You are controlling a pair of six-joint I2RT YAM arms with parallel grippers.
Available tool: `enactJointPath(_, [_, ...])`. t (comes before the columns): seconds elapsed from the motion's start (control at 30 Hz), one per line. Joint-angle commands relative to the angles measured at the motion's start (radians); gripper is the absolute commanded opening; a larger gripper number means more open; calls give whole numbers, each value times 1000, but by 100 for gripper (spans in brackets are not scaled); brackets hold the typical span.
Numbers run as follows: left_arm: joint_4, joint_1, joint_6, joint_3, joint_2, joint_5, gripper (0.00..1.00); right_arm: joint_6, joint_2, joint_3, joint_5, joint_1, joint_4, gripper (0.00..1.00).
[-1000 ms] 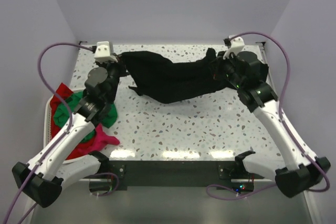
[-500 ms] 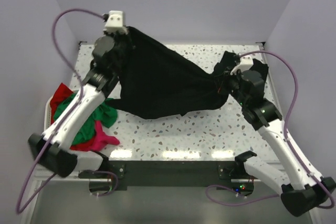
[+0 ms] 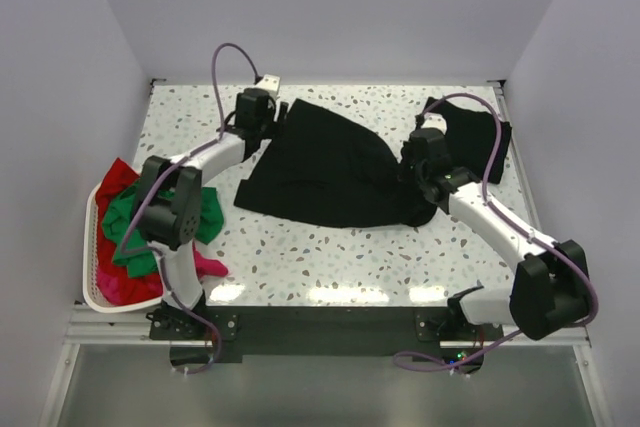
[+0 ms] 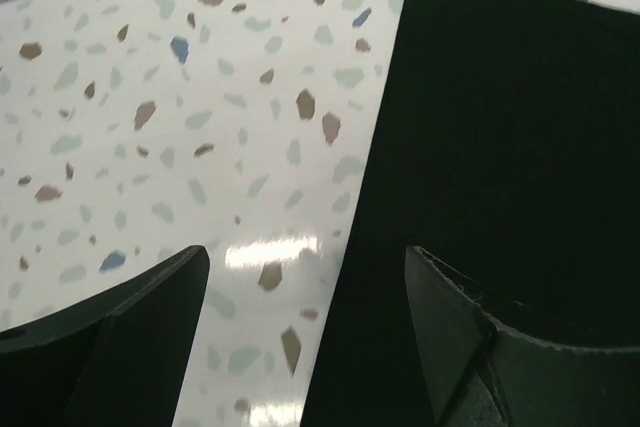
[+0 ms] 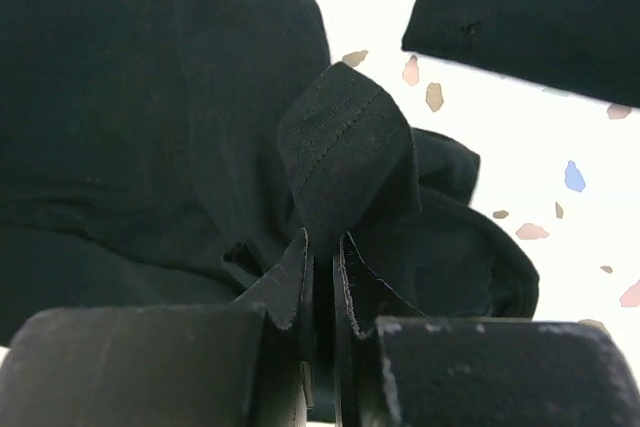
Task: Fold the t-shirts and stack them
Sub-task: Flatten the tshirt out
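Observation:
A black t-shirt (image 3: 330, 172) lies spread across the middle of the table. My left gripper (image 3: 272, 119) hangs open over its far left corner. In the left wrist view the left gripper (image 4: 305, 282) has one finger (image 4: 500, 347) above the shirt's straight edge (image 4: 480, 147) and the other above bare table, holding nothing. My right gripper (image 3: 412, 169) is at the shirt's right end. In the right wrist view the right gripper (image 5: 323, 247) is shut on a stitched fold (image 5: 345, 152) of this t-shirt. A second black t-shirt (image 3: 470, 132) lies folded at the far right.
A white basket (image 3: 90, 247) stands on the table at its left edge, holding green (image 3: 130, 217), red (image 3: 118, 175) and magenta (image 3: 205, 265) t-shirts. The folded black t-shirt (image 5: 530, 17) lies close beyond the right gripper. Walls close in the back and both sides.
The left gripper came down from holding the shirt high, opened and let go of its corner. The shirt dropped flat on the table. The right gripper lowered, still shut on the cloth.

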Motion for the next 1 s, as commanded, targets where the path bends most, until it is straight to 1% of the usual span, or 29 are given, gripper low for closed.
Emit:
enactJointPath(0.0, [99,2,-49,-143,-232,-61,83,13,25,43,17,-2,85,0])
enactJointPath(0.07, [59,2,-96,-241,-283,-103,82,13,39,46,3,-2,88,0])
enactJointPath(0.17, [19,4,-130,-330,-303,-159,76,12,44,49,-14,0,91,0])
enactJointPath(0.2, [-14,4,-135,-337,-295,-162,73,12,47,49,-26,-2,93,0])
enactJointPath(0.3, [-125,7,-159,-317,-222,-185,67,13,53,52,-54,-2,100,0])
enactJointPath(0.37, [-162,13,-182,-303,-200,-214,64,12,56,55,-60,-2,102,0])
enactJointPath(0.4, [-163,21,-189,-308,-198,-217,60,12,56,55,-62,0,102,0])
enactJointPath(0.5, [-138,50,-205,-341,-220,-159,54,10,56,53,-66,-2,105,0])
enactJointPath(0.53, [-134,57,-209,-349,-229,-109,54,10,54,53,-68,-2,107,0])
enactJointPath(0.63, [-122,90,-212,-369,-225,-26,52,12,48,52,-77,0,108,0])
enactJointPath(0.77, [-130,116,-213,-372,-205,28,50,12,37,47,-91,-2,113,0])
enactJointPath(0.97, [-122,120,-216,-409,-223,79,50,13,42,46,-100,-2,119,0])
